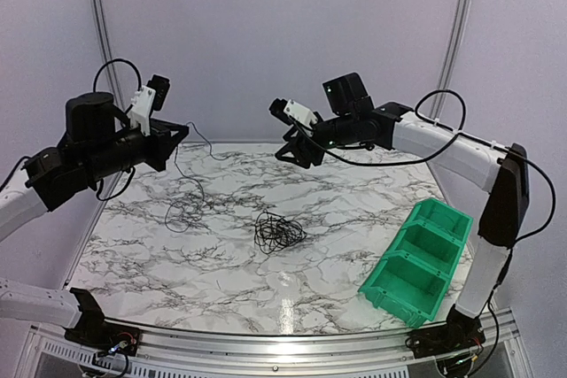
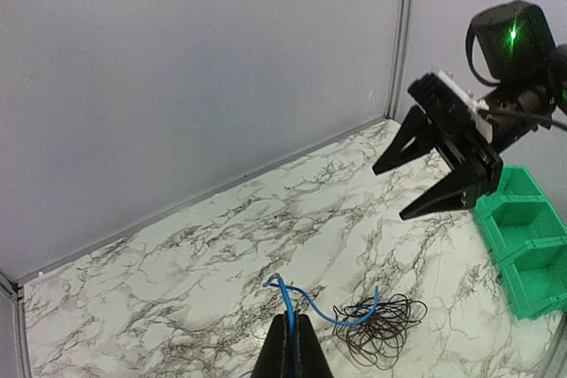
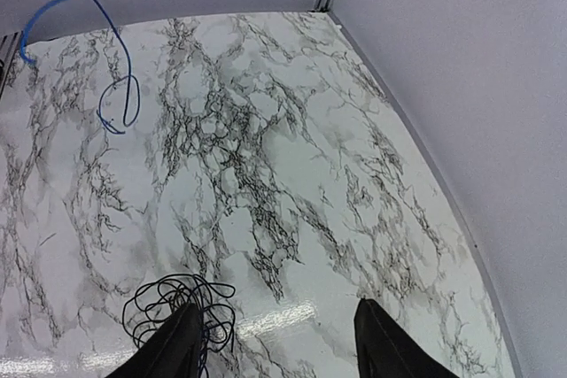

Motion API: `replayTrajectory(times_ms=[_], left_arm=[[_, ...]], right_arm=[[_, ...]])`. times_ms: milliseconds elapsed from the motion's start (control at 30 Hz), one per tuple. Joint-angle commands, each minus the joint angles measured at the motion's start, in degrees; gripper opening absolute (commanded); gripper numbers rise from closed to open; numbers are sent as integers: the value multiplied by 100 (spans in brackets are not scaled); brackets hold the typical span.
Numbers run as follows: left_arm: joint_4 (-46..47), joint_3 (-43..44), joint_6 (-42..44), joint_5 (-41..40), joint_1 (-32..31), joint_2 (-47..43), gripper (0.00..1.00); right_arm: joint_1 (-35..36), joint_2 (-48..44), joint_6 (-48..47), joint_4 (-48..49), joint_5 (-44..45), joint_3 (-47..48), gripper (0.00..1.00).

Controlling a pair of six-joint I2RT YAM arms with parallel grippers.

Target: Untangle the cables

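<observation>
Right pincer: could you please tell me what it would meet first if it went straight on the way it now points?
Probably bare marble tabletop, well beyond the black cable tangle; the open right pincer seems to miss it, though depth is unclear.

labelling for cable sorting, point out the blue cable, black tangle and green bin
blue cable (image 2: 286,300): left wrist view, upright stretch near the bottom edge
black tangle (image 1: 279,231): top view, middle of the coil
green bin (image 1: 399,303): top view, near end wall
</observation>
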Motion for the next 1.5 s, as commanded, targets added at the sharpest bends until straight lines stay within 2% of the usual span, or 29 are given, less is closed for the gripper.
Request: replayTrajectory(times_ms=[0,200,333,400,600,767,1133,1333,1400,1467], left_arm=[[337,-362,-47,978,15,91,0],[874,-828,-329,1689,15,202,0],[1039,-984,-378,1928,15,240,0],[1039,-989,-339,2044,15,256,0],[1039,-1049,-324,1995,15,189,0],[1014,-1094,-329,1643,15,83,0],[1013,-1104,-346,1609,15,-16,0],[1015,-1080,-352,1617,15,-12,0],[1024,-1085,-361,1628,15,1,0],[1037,-1082,-370,1639,15,25,0]], right_arm=[[295,119,-242,-448,152,810,60],[685,443,-257,-656,-185,1245,66],[693,682,452,-585,-1055,1361,69],[695,756,840,-461,-1448,1294,73],[747,937,1329,-374,-1887,1059,81],[741,672,987,-406,-1813,746,77],[793,760,344,-954,-2250,716,71],[882,693,-20,-1190,-2638,653,59],[892,641,-120,-1272,-2842,637,59],[901,601,-134,-1314,-3014,628,63]])
